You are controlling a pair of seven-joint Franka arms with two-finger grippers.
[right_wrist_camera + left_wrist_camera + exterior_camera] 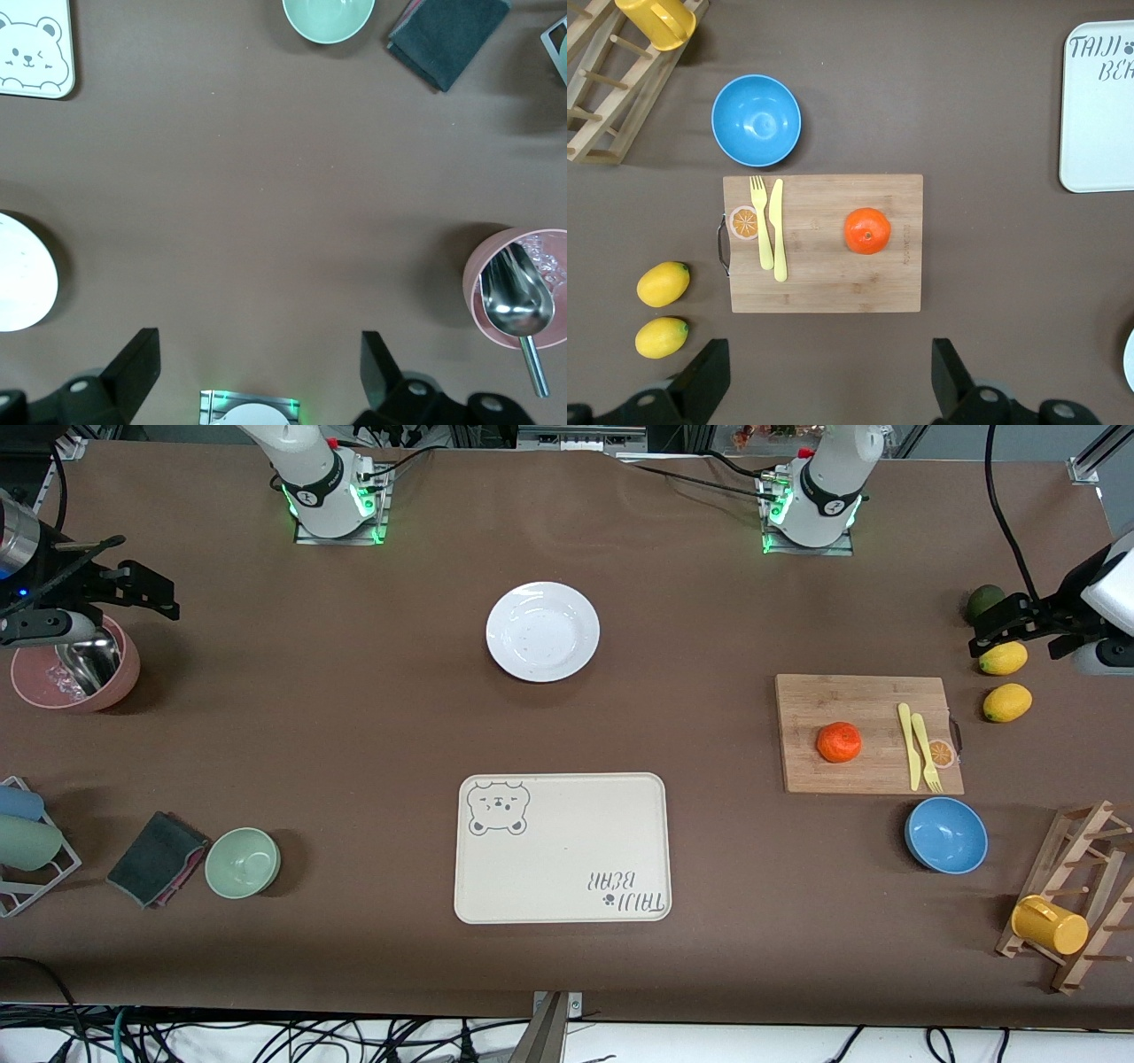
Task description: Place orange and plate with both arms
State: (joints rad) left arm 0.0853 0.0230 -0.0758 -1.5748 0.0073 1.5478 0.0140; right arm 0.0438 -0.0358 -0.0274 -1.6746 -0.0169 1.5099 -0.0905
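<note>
The orange (838, 742) sits on a wooden cutting board (868, 700) toward the left arm's end of the table; it also shows in the left wrist view (867, 230). The white plate (542, 631) lies on the table between the two arm bases, and its edge shows in the right wrist view (22, 273). My left gripper (1019, 631) (830, 372) is open and empty, high over the lemons. My right gripper (142, 589) (260, 367) is open and empty, high over the pink bowl.
A cream bear tray (563, 886) lies nearer the front camera than the plate. A yellow fork and knife (920, 744) lie on the board. Around stand a blue bowl (945, 834), lemons (1005, 701), a rack with mug (1050, 924), a pink bowl (106, 686), a green bowl (242, 861).
</note>
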